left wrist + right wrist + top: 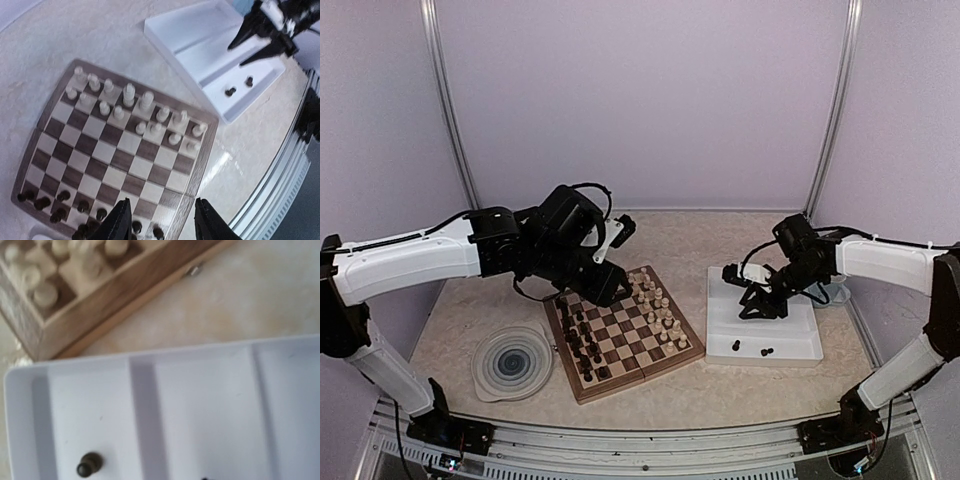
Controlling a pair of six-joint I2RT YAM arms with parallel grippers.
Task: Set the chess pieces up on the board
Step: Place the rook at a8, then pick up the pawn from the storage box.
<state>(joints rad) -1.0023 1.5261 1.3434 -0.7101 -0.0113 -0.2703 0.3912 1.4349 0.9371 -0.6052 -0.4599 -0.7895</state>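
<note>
Two dark chess pieces [230, 91] lie in the tray [790, 352] below the right end effector [760, 300]; we cannot tell its grip. Left end effector [161, 206], released and empty, hangs above the board [115, 177]. Fetching step, we judge; next, descend precisely onto one.

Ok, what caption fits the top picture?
Left gripper hovers over the chessboard; right gripper hangs above the white tray.

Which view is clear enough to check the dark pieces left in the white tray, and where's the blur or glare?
Top external: sharp, evenly lit, two small dark brown wooden chess pieces show in the white rectangular tray. Left wrist: mildly blurred, glare streak on the pale tabletop beside the checkered wooden chessboard. Right wrist: soft focus, one dark piece fully visible.
</note>
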